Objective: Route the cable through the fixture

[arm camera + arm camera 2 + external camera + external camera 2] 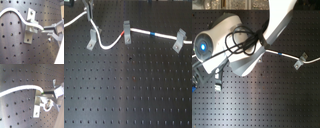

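White-grey Panda arm [247, 52], glowing blue ring light [202, 47], black cables [242, 42] looped over it; grey metal fingers [53, 30].

You get the first exterior view low and oblique across the black perforated counter [129, 95], facing the clip row. The second exterior view looks straight down, mid-distance, the arm [247, 50] blocking much. Both share the cable [164, 36] and clips. Both wrist views sit very close, sharing one clip [29, 30] and the jaws.

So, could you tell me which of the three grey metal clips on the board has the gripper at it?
The leftmost grey metal clip in the first exterior view: the gripper holds the thin white cable just above it.
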